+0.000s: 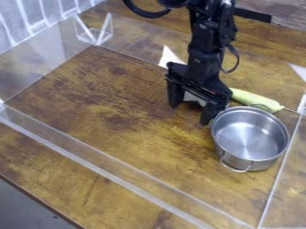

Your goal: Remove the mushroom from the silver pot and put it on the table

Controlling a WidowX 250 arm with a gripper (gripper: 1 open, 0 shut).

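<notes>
I see the end effector (pixel 195 106) pointing straight down at the surface (pixel 107 107), its two dark fingers (pixel 178 96) spread apart and released, tips at or just above the wood; I cannot tell whether they touch it. The mushroom itself I can only partly make out: the fingers and the black body above them cover most of the spot between and behind them, and only a pale patch, likely its white stem, shows there from this one view. It is not visible inside the silver pot (pixel 251 137), whose shiny inside looks bare. The pot sits just to the right of the end effector, near the right acrylic wall (pixel 294 170), apart from the fingers. One loop handle is plain to see at its front edge. Behind the end effector a yellow-green toy (pixel 256 98) lies flat, partly hidden by the arm. My count: one end effector, one pot, one yellow-green toy, one mushroom partly in sight.
</notes>
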